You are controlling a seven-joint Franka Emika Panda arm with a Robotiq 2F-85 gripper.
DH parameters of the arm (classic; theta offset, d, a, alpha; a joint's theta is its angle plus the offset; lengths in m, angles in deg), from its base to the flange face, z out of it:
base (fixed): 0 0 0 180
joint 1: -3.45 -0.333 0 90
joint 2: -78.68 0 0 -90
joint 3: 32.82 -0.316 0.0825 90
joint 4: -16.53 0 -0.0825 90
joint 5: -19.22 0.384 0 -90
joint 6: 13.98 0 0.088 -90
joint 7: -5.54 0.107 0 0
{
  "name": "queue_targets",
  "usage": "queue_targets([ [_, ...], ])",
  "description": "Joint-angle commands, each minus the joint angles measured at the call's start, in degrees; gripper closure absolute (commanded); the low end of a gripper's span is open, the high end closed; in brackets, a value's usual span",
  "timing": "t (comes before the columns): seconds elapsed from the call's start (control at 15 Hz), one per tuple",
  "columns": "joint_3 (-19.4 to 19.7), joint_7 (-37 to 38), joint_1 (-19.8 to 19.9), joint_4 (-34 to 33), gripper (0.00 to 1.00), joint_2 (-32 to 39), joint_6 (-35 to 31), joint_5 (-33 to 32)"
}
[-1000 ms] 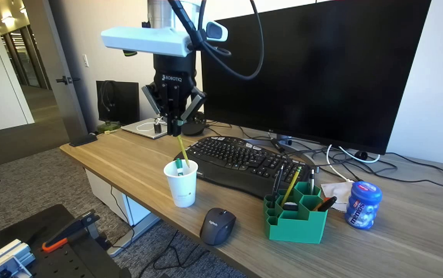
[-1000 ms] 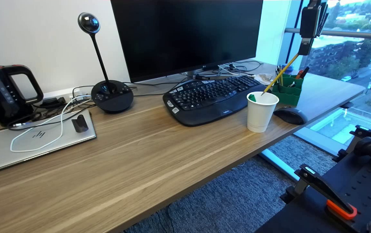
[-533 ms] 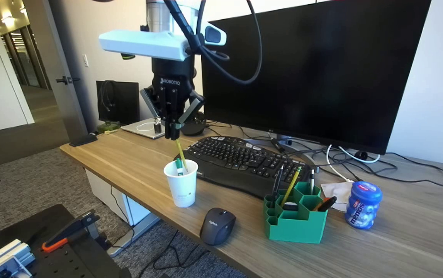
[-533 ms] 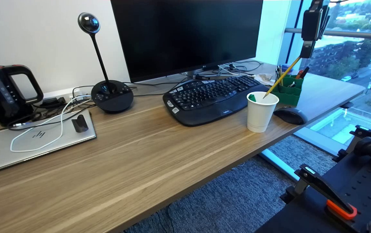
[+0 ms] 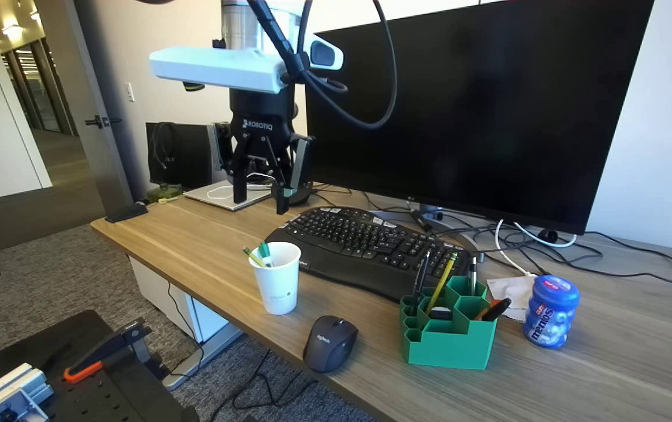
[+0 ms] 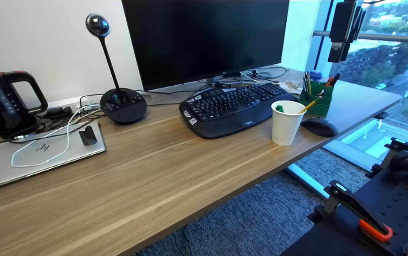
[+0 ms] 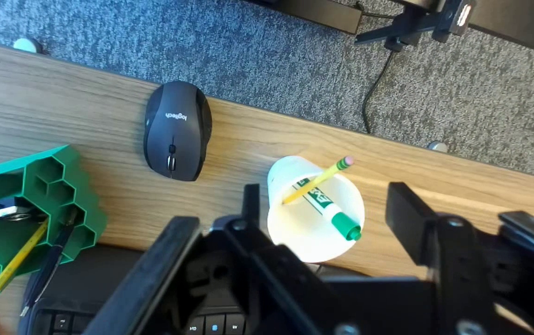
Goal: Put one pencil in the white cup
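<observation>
The white cup (image 5: 279, 291) stands upright near the front edge of the desk. A yellow pencil (image 7: 317, 181) leans inside it, its point down in the cup and its pink eraser end sticking out over the rim. A green-capped marker (image 7: 325, 208) shares the cup. Above the cup hangs my gripper (image 5: 261, 205), open, its fingers spread apart with nothing between them; it touches neither cup nor pencil. Another yellow pencil (image 5: 441, 283) stands in the green desk organiser (image 5: 450, 347) with several pens.
A black mouse (image 5: 330, 343) lies between cup and organiser. Behind them is the black keyboard (image 6: 239, 108), with the large monitor (image 5: 476, 111) at the back. A blue mentos container (image 5: 551, 312) stands beside the organiser. A conference camera (image 6: 123, 106) and laptop (image 6: 43, 153) sit farther along the desk.
The gripper came down slightly with the pencil, then its fingers spread and let go. The pencil has dropped into the cup and now leans against the rim.
</observation>
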Motion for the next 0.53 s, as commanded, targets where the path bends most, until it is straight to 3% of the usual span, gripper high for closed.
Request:
queue_targets([
  [0.0,-0.2,0.7,0.1,-0.5,0.00,-0.1,0.3,-0.5],
  [0.47,1.1,9.2,1.2,-2.6,0.00,-0.5,1.4,-6.4],
])
